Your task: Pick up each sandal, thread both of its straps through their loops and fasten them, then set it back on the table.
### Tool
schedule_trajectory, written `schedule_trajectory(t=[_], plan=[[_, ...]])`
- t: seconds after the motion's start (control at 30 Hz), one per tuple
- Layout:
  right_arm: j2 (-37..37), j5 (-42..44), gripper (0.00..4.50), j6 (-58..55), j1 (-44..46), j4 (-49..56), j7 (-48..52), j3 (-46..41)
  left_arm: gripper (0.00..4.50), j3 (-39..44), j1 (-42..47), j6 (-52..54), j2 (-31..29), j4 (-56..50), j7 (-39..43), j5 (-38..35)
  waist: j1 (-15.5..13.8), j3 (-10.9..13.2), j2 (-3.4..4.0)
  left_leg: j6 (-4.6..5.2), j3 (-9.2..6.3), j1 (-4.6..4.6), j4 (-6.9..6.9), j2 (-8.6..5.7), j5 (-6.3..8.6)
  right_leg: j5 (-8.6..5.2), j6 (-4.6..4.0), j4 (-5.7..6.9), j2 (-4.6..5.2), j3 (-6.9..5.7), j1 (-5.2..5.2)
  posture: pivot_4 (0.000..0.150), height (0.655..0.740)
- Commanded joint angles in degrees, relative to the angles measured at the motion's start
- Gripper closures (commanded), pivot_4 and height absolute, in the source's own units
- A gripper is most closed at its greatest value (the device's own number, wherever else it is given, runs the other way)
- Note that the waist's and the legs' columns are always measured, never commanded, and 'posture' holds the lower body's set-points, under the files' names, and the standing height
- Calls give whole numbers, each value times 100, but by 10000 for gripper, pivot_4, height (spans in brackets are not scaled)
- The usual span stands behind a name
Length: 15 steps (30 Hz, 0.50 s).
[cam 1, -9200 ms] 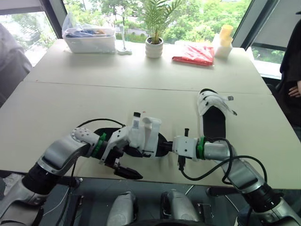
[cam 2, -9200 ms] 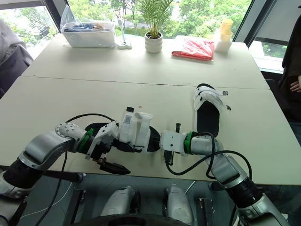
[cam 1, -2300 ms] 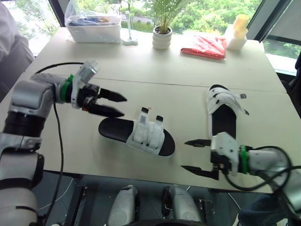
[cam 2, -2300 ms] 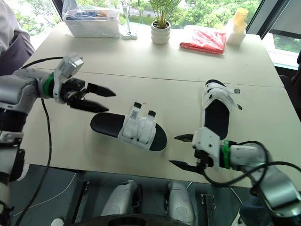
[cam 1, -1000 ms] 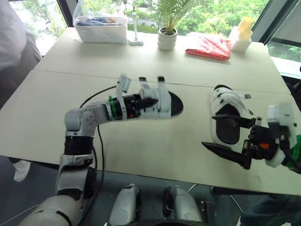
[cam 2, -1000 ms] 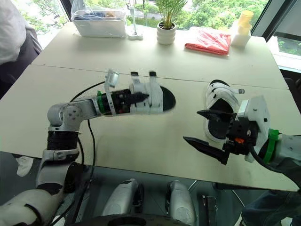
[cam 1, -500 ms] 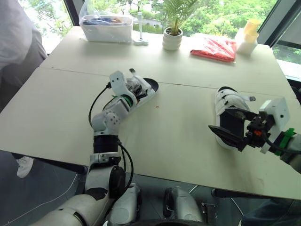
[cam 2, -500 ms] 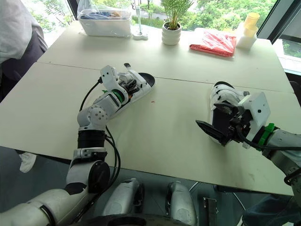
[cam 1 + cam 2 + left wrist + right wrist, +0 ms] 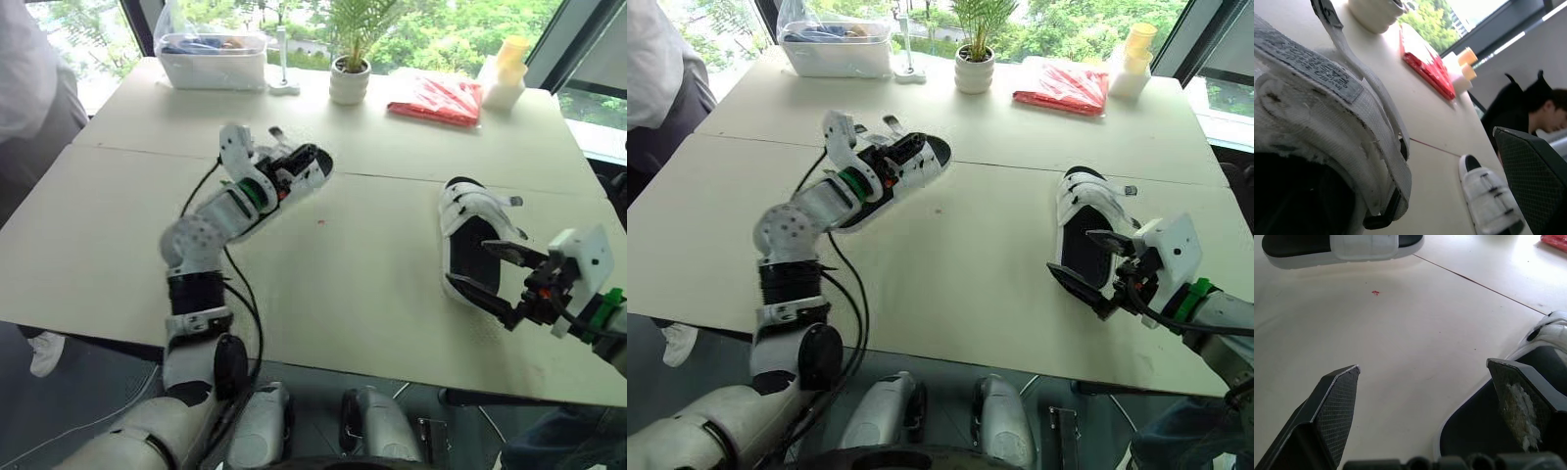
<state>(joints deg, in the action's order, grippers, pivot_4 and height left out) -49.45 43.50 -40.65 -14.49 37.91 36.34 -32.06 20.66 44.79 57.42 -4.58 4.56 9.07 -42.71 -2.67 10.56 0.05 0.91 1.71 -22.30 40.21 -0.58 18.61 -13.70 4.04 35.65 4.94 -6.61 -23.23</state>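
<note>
One sandal (image 9: 297,170), black-soled with white straps, lies on the table at the far left of centre. My left gripper (image 9: 277,168) is right at its strap end, open; the straps (image 9: 1327,122) loom close in the left wrist view, with one finger (image 9: 1533,181) standing wide of them. The second sandal (image 9: 468,233) lies on the right, toe pointing away. My right gripper (image 9: 487,273) hovers open at its near end, one finger over the black footbed (image 9: 1484,431), the other beside the sole over bare table.
Along the far edge stand a clear box (image 9: 212,61), a white stand (image 9: 283,86), a potted plant (image 9: 349,83), a red packet (image 9: 434,100) and a yellow-topped bottle (image 9: 504,70). A person (image 9: 29,88) stands at the left; another person (image 9: 1547,112) sits beyond the right side.
My left arm carried the first sandal from the near edge to the far left of the table, and its jaws now stand apart. My right gripper drew in over the second sandal's heel.
</note>
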Motion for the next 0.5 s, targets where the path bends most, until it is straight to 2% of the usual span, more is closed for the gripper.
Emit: schedule_trajectory(t=[0.03, 0.13, 0.2, 0.3, 0.5], plan=[[-11, 42, 0, 74, 118, -37, 60, -278, 269, -663, -324, 865, -760, -519, 843, -285, 52, -1, 1, -2, 2, 4, -1, 0, -1, -1, 0, 6, -1, 5, 0, 1500, 7241], [-30, 36, 0, 51, 284, -116, 40, -225, 269, -649, -265, 1360, -971, -137, 846, -355, 15, 0, 0, -9, 10, 16, 3, -1, -5, -1, 0, 23, -3, 18, 1, 1500, 7241], [-19, 5, 0, 44, 337, -122, 43, -189, 269, -717, -230, 1237, -1004, -21, 936, -224, 11, 0, 0, -10, 6, 15, 13, -3, -6, -2, 0, 34, -1, 19, 2, 1500, 7241], [65, -35, 0, 38, 357, -21, -31, -76, 269, -269, 63, 423, -512, 886, 597, -85, 0, 1, -2, -10, 5, 16, 14, -3, -6, -2, 0, 39, 1, 22, 2, 1500, 7241], [74, 53, 0, -33, 321, 67, -35, -217, 269, -289, 392, 164, -172, 1753, 448, 135, 35, 0, -3, -8, 10, 12, 16, -3, -7, -2, -1, 40, 0, 23, -5, 1500, 7241]])
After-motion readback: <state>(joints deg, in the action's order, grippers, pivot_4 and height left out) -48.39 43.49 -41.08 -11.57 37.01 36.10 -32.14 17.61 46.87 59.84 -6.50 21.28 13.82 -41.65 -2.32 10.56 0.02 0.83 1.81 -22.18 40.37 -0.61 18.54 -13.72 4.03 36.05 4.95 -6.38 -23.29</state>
